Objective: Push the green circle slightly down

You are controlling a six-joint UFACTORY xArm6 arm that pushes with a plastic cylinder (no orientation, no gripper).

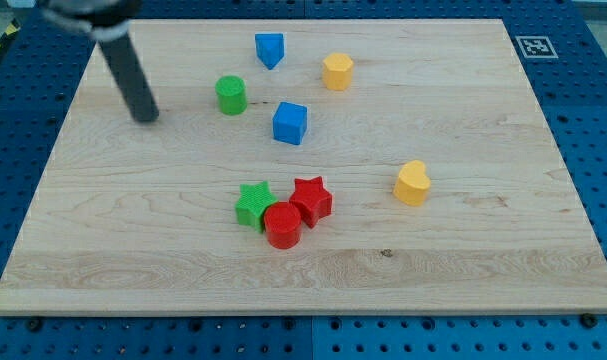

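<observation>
Resting on the pale wooden tabletop, my tip left of the green plastic circle, apart, no jaws fitted, nothing held.

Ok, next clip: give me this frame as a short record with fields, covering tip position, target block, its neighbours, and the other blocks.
tip: my tip, at the view's left of the target, apart from it
target: green circle block
nearest neighbours: blue cube, blue block
cluster: green star, red circle, red star, touching
others: yellow hexagon-like block, yellow heart
surface: wooden board
</observation>
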